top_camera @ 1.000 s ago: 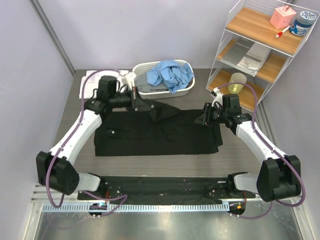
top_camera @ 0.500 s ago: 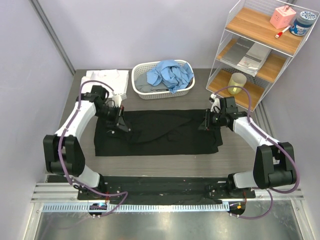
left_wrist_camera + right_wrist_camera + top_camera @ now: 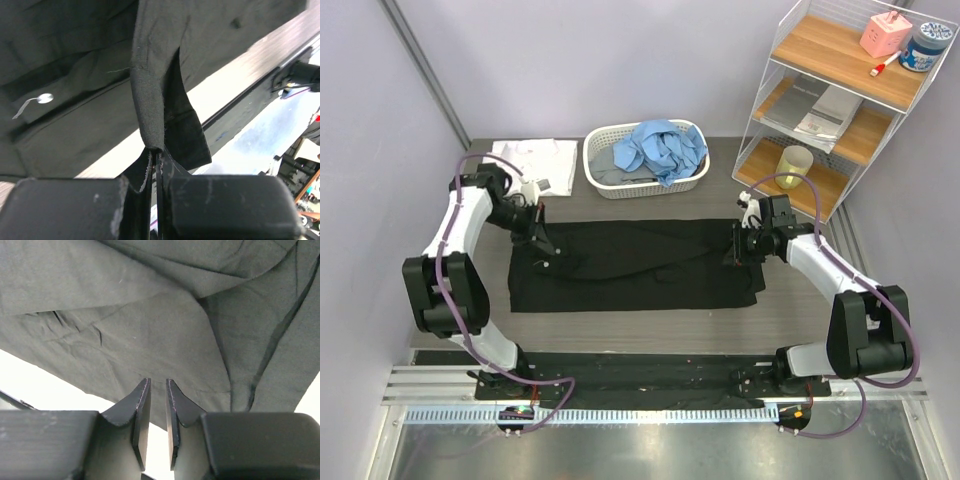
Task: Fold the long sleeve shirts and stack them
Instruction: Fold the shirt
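Observation:
The black long sleeve shirt [image 3: 640,275] lies spread flat across the middle of the table. My left gripper [image 3: 542,248] is over its left part, shut on a folded edge of the black cloth [image 3: 150,110], which hangs down from the jaws [image 3: 156,152]. A small white button [image 3: 45,98] shows on the cloth beneath. My right gripper [image 3: 733,247] is at the shirt's right edge. Its jaws [image 3: 155,390] stand slightly apart with nothing between them, just above the black cloth [image 3: 125,315]. A folded white shirt [image 3: 535,160] lies at the back left. A light blue shirt [image 3: 660,148] is bunched in the basket.
The white slatted basket [image 3: 645,187] stands at the back centre and also holds a grey garment [image 3: 615,177]. A wire and wood shelf unit [image 3: 820,100] with a cup, papers and small items stands at the back right. A black mat [image 3: 640,370] lies along the near edge.
My left gripper has swung from beside the basket to the left and nearer, carrying the black cloth over the shirt's left part. The right gripper has hardly moved.

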You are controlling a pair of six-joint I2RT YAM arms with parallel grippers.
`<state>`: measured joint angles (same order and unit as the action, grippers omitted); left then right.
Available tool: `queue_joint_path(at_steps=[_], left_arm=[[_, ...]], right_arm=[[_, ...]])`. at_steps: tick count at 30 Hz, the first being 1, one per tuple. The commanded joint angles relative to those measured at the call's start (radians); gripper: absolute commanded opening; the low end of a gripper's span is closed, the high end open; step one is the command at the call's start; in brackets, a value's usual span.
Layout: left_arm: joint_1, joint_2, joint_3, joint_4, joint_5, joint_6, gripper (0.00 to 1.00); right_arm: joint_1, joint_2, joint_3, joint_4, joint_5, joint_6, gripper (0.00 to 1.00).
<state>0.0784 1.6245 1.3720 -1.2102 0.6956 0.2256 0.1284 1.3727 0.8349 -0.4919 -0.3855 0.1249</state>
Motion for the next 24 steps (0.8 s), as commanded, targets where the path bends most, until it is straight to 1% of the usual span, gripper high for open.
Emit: queue_joint_path(at_steps=[1,8,11,12,13,14,15,17,18,19,21,23,24], left_arm=[[0.029,0.063,0.002,-0.022,-0.077,0.095,0.00],[0.038,0.126,-0.016,0.072,-0.171,0.121,0.01],[0.040,0.143,-0.016,0.121,-0.217,0.127,0.06],[0.043,0.155,-0.011,0.132,-0.249,0.127,0.18],[0.046,0.162,-0.008,0.139,-0.267,0.129,0.24],[0.047,0.166,-0.002,0.140,-0.280,0.129,0.27],[0.053,0.163,0.002,0.140,-0.294,0.141,0.35],[0.069,0.137,0.001,0.159,-0.300,0.152,0.43],[0.076,0.100,-0.001,0.164,-0.298,0.167,0.51],[0.077,0.083,-0.005,0.172,-0.298,0.202,0.55],[0.077,0.037,-0.013,0.182,-0.288,0.245,0.70],[0.077,-0.033,-0.019,0.192,-0.260,0.277,0.75],[0.077,-0.058,-0.019,0.196,-0.251,0.284,0.76]], right_arm=[[-0.004,-0.046,0.035,-0.033,0.002,-0.067,0.24],[-0.004,-0.070,0.056,-0.074,-0.076,-0.120,0.25],[-0.004,-0.069,0.064,-0.091,-0.105,-0.152,0.29],[-0.006,-0.067,0.067,-0.097,-0.121,-0.159,0.29],[-0.004,-0.061,0.070,-0.102,-0.121,-0.162,0.30],[-0.004,-0.058,0.070,-0.105,-0.119,-0.168,0.31],[-0.003,-0.052,0.076,-0.108,-0.115,-0.171,0.31],[-0.003,-0.031,0.087,-0.126,-0.099,-0.192,0.31],[-0.001,-0.023,0.096,-0.134,-0.093,-0.200,0.31],[0.005,-0.017,0.102,-0.143,-0.073,-0.208,0.31],[0.014,0.003,0.119,-0.143,-0.043,-0.229,0.31],[0.031,0.031,0.151,-0.152,-0.004,-0.244,0.32],[0.042,0.041,0.167,-0.163,0.016,-0.267,0.32]])
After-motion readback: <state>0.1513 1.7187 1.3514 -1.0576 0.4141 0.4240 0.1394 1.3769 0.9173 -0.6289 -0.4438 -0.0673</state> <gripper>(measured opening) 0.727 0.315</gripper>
